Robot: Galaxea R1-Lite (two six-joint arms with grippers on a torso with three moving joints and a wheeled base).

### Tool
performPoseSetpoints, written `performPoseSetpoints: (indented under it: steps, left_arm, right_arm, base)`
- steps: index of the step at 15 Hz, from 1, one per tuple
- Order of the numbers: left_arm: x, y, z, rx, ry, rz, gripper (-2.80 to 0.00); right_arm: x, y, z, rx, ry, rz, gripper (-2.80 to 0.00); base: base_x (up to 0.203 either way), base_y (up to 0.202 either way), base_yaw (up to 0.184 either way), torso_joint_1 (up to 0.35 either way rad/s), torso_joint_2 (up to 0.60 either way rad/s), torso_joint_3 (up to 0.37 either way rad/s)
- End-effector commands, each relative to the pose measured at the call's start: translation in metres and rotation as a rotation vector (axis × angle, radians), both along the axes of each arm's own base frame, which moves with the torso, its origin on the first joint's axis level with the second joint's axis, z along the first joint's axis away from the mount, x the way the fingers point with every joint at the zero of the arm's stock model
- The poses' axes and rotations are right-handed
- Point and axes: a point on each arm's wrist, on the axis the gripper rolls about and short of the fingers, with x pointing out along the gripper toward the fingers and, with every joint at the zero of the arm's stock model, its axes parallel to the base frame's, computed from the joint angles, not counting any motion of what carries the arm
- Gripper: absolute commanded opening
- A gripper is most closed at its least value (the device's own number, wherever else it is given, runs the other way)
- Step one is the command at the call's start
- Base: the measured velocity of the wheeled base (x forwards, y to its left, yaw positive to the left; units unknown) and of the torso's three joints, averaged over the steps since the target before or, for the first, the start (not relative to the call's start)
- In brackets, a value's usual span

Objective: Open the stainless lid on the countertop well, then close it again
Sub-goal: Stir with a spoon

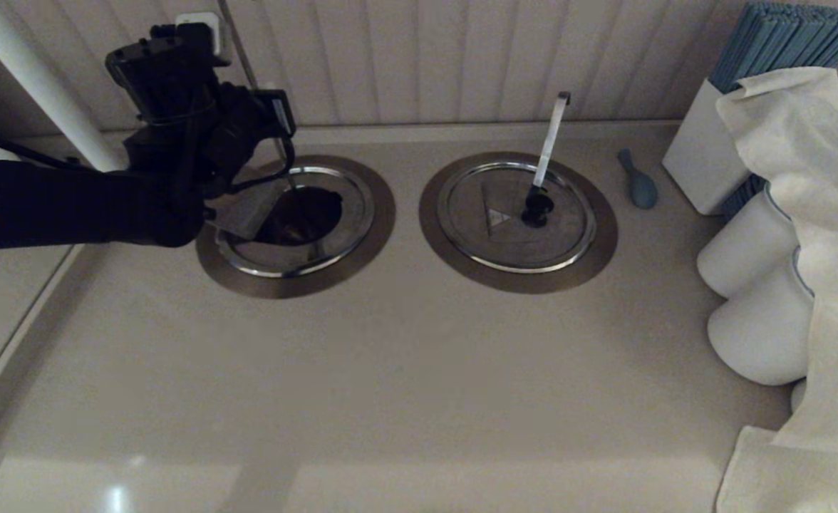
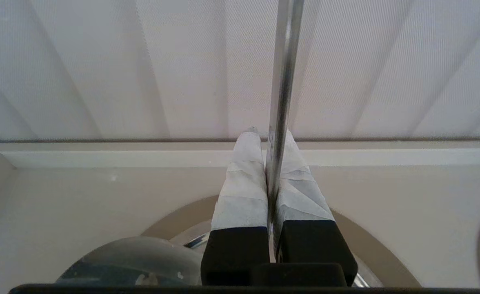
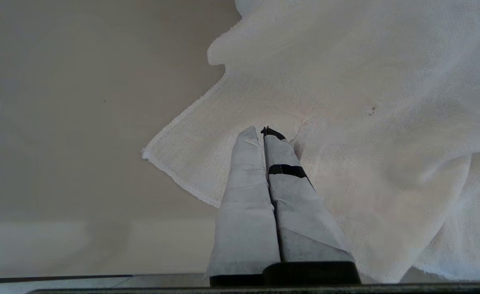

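Note:
The countertop well (image 1: pixel 305 214) on the left stands partly uncovered, and its dark inside shows. The stainless lid (image 1: pixel 244 210) is tilted up over the well's left side, under my left arm. A thin grey rod handle (image 1: pixel 285 167) rises from the well toward the wall. My left gripper (image 2: pixel 268 141) is shut on this rod (image 2: pixel 281 102), which runs straight up between the taped fingers. The lid's knob is hidden. My right gripper (image 3: pixel 263 130) is shut on nothing, low over a white cloth (image 3: pixel 366 122), out of the head view.
The twin well's lid (image 1: pixel 490 235) lies closed to the right, with a small black knob and a narrow flat ladle handle (image 1: pixel 551 135) standing up beside it. A blue spoon (image 1: pixel 638 182), white jars (image 1: pixel 747 249), a draped cloth (image 1: pixel 811 164) and a box of blue sticks (image 1: pixel 700 153) crowd the right side. The panelled wall is close behind.

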Motion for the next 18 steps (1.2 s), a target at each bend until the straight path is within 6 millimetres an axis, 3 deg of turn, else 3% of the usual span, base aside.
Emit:
performPoseSetpoints:
  steps: [1,6,14,18]
  left_arm:
    - [-0.004,0.000,0.006,-0.012,-0.016,-0.002,-2.80]
    - [-0.010,-0.018,0.002,-0.071,0.065,-0.075,-2.80]
    - [-0.019,-0.013,-0.004,-0.047,0.174,-0.086,-2.80]
    - [-0.013,0.001,-0.008,-0.017,0.201,-0.042,-2.80]
  right_arm:
    - [0.000,0.000,0.000,0.000,0.001,0.001,-2.80]
    - [0.000,0.000,0.000,0.000,0.002,0.001,-2.80]
    - [0.000,0.000,0.000,0.000,0.002,0.001,-2.80]
    - [0.000,0.000,0.000,0.000,0.002,0.001,-2.80]
  base:
    - [0.000,0.000,0.000,0.000,0.00,0.000]
    - [0.000,0.000,0.000,0.000,0.00,0.000]
    - [0.000,0.000,0.000,0.000,0.00,0.000]
    - [0.000,0.000,0.000,0.000,0.00,0.000]
